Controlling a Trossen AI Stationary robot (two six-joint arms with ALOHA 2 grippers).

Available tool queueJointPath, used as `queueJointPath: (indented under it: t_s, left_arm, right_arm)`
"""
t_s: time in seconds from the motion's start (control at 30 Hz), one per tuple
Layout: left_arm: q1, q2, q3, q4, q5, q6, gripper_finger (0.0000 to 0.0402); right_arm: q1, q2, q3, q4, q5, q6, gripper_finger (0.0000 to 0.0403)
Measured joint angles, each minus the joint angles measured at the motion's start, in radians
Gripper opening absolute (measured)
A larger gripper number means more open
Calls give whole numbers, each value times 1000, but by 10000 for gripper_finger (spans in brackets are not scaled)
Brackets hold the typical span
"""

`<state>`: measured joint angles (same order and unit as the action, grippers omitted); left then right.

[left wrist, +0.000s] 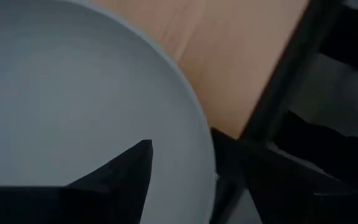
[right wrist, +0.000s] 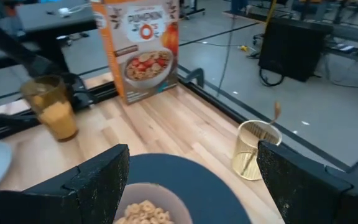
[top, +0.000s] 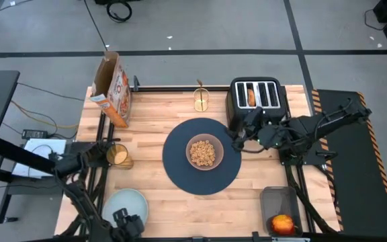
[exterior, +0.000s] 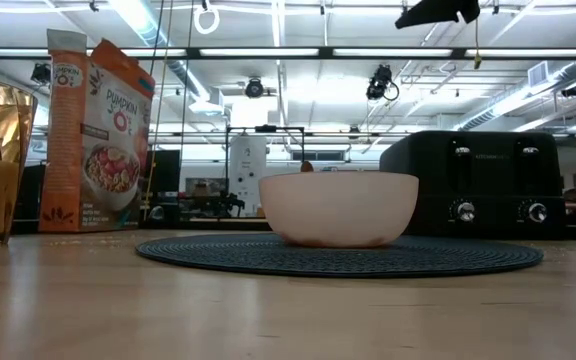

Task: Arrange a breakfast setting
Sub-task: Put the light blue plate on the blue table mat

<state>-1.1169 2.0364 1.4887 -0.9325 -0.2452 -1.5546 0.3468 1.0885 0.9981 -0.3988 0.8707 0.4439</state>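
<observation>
The placemat (top: 201, 156) lies mid-counter (top: 153, 114) with the bowl (top: 203, 152) of cereal on it. The right hand (top: 237, 142) hovers at the mat's edge just in front of the toaster (top: 255, 101), fingers (right wrist: 98, 180) spread wide, grasping nothing. Bread (top: 251, 96) sits in a toaster slot. The left hand (top: 127, 222) is at the near edge over the plate (top: 123, 204); whether it grips the rim, I cannot tell. The cup (top: 119, 156) stands left of the mat, the apple (top: 282, 224) in a tray (top: 279, 199) at the near right, the cereal box (top: 113, 89) at the far left.
</observation>
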Motion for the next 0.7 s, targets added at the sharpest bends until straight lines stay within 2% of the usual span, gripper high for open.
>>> queueJointPath:
  t_s: [0.23,0.57,0.7]
  left_arm:
    - [54,35,0,12,90,-4,180]
    - [89,39,2,28,94,-2,26]
    - [89,32,2,27,107,-27,19]
  right_arm:
    - [61,6,0,18,-4,4,355]
    - [131,6,0,24,-8,-8,355]
    - [159,6,0,24,-9,-17,355]
